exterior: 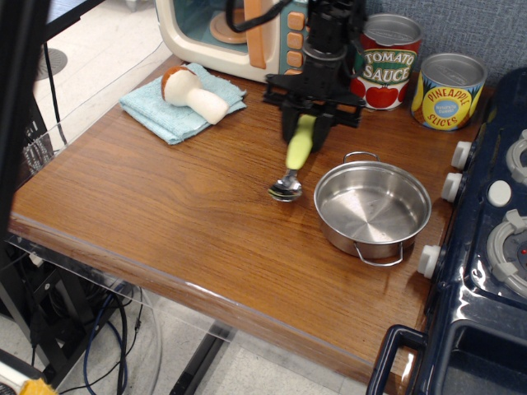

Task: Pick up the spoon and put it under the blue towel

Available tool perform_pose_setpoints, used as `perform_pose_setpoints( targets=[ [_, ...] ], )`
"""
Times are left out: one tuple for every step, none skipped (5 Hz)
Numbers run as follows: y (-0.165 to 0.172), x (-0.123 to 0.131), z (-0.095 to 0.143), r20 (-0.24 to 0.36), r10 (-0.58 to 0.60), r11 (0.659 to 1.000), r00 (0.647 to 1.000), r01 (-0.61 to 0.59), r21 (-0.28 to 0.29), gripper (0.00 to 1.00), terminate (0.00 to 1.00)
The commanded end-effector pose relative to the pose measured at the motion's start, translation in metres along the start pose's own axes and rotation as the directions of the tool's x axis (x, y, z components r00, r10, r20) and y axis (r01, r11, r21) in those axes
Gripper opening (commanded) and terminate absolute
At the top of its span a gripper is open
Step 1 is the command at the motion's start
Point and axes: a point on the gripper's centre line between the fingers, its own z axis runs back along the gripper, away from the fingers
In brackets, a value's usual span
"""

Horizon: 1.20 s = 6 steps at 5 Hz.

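The spoon point(295, 159) has a pale yellow-green handle and a shiny silver bowl. My black gripper point(308, 127) is shut on the top of its handle, and the spoon hangs tilted with its bowl low over the wooden table, left of the steel pot. The blue towel point(177, 105) lies folded at the back left of the table, well to the left of my gripper. A toy mushroom point(192, 92) with a brown cap lies on top of the towel.
A steel pot point(372, 207) stands right of the spoon. A tomato sauce can point(389, 62) and a pineapple can point(449, 90) stand at the back right. A toy microwave point(235, 33) is behind my gripper. A dark blue toy stove point(486, 247) borders the right side.
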Motion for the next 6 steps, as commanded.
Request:
perform_pose_setpoints(
  targets=[
    [0.083,-0.015,0.098,0.128,0.243,0.968,0.961,-0.232,-0.092,0.0,0.0],
    [0.125,-0.036,0.093,0.128,0.43,0.903,0.894,-0.428,-0.042,0.0,0.0],
    [0.157,-0.063,0.072,0.067,0.601,0.798,0.797,-0.602,0.005,0.0,0.0],
    [0.168,-0.089,0.041,-0.004,0.744,0.667,0.668,-0.743,0.05,0.0,0.0],
    [0.163,-0.103,0.023,-0.028,0.773,0.633,0.634,-0.766,0.113,0.0,0.0],
    [0.159,-0.098,0.003,-0.033,0.777,0.627,0.629,-0.768,0.131,0.0,0.0]
  ],
)
